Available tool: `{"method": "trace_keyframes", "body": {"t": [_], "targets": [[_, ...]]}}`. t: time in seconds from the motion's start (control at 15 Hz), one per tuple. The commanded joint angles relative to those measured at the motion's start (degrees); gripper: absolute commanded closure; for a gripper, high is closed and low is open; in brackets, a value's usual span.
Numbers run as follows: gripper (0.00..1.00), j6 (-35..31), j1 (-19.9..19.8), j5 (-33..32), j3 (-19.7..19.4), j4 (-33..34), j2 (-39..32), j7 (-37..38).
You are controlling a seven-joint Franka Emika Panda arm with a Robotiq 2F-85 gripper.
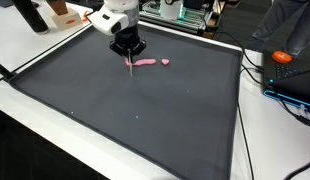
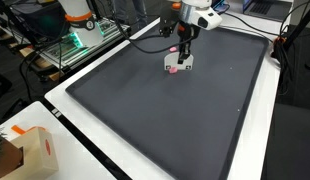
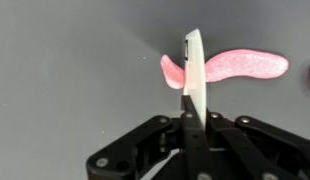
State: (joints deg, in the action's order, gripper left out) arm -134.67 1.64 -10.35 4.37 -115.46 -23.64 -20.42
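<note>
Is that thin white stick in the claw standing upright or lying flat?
Upright: the thin white flat stick hangs tip-down from the black gripper, over the pink dough strip on the dark mat.

Pink on dark grey, with white in between.

The blade (image 3: 194, 65) clamped in the black gripper (image 3: 192, 118) is white with black marks. The long strip (image 3: 240, 66) behind it is a mottled, speckled pink, and the small blob (image 1: 165, 61) beside it is the same pink. The mat (image 1: 145, 115) is an even dark grey without pattern, black along its border, on a white table (image 1: 25, 105). The arm (image 1: 113, 20) is white, and the cardboard box (image 2: 33, 152) is tan with an orange patch.
</note>
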Motion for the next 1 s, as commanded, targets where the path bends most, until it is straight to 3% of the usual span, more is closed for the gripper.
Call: {"method": "trace_keyframes", "body": {"t": [0.0,0.53,0.93], "targets": [[0.99,-0.2,0.2,-2.8,-2.2,0.5,0.7,2.8],[0.99,2.1,0.1,-1.0,-1.5,0.2,3.8,2.3],[0.99,7.9,1.5,-1.3,-0.9,-0.2,9.1,4.7]]}}
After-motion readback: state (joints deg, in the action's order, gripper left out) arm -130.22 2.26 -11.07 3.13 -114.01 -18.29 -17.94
